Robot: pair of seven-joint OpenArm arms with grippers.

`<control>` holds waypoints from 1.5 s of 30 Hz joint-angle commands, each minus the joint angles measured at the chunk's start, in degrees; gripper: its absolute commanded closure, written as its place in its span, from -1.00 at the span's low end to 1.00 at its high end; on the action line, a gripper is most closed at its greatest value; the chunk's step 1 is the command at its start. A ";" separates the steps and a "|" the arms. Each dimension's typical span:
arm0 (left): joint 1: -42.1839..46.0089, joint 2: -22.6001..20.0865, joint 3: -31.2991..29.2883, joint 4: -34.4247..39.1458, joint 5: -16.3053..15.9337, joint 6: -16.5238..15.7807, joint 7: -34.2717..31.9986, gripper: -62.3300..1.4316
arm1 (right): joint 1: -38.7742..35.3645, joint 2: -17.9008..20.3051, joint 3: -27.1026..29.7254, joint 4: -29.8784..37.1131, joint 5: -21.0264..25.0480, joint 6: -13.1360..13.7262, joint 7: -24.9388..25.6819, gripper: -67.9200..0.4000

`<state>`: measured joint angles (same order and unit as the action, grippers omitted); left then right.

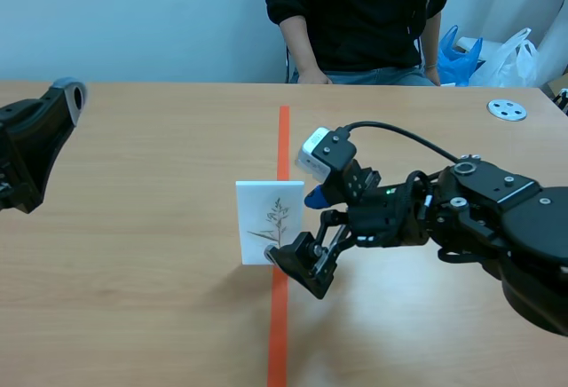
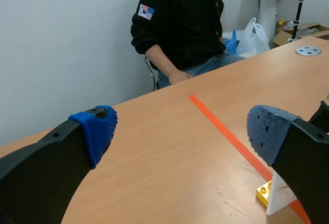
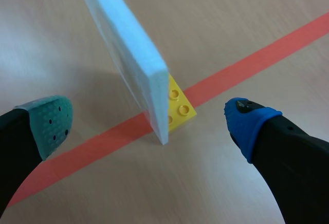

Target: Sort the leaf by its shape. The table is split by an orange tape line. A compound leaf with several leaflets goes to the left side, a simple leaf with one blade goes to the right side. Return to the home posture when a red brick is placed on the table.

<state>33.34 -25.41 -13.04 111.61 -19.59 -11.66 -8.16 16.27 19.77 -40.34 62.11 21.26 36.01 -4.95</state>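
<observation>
Right gripper agape at leaf card

You have a smooth, matt, light-brown wood-grain table. The white upright leaf card looks like thick matt foam board, and its yellow studded brick base is glossy plastic. At two o'clock lies a round grey metal disc with a dull finish.

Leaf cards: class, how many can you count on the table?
1. The white leaf card stands upright at the orange tape line, backed by a yellow brick, just ahead of the open right hand. No others show; none seems hidden.
</observation>
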 commanded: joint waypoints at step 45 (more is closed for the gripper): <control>0.00 -1.36 -0.15 0.76 -0.55 -0.11 -1.03 -0.74 | 1.77 -1.81 -2.78 0.07 -5.07 -2.64 2.80 0.77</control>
<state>33.34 -26.72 -13.04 111.61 -19.59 -11.84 -8.16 17.37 17.65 -44.12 61.65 15.84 33.61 -2.85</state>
